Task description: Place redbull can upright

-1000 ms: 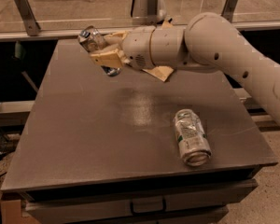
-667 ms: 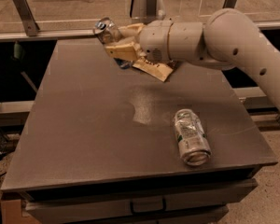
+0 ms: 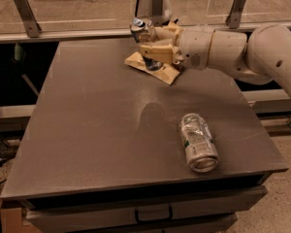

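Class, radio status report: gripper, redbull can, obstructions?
Gripper shut on redbull can, over far side of table. Can near upright, not yet down. Green-labelled can lies front right, clear.

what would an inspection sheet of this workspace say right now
surface: dark grey table, matte top, drawer under the front edge
job's things: redbull can, held over the table's far edge, nearly upright, top up
clutter: silver can with green-and-white label, on its side near the front right
grippers: end effector, at the far side, shut on the redbull can
cables: a black one hanging behind the table
surroundings: metal rail with angled brackets behind the table
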Robot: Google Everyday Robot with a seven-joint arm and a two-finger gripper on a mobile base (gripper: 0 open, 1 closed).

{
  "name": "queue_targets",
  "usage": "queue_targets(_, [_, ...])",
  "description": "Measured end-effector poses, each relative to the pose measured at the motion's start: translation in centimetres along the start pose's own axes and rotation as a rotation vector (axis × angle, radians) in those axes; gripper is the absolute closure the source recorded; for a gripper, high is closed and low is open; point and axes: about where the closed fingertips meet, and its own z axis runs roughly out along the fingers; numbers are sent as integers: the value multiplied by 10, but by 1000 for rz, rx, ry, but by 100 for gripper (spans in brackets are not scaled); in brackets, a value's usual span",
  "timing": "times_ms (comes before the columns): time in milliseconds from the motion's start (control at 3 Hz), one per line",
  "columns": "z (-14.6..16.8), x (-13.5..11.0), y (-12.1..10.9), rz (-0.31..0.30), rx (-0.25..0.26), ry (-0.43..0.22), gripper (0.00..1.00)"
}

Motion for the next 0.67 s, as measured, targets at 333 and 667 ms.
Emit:
queue_targets(333, [-26,16,7,53,46,-39,100])
queue_targets(667, [-58,34,11,99,112,-70,100])
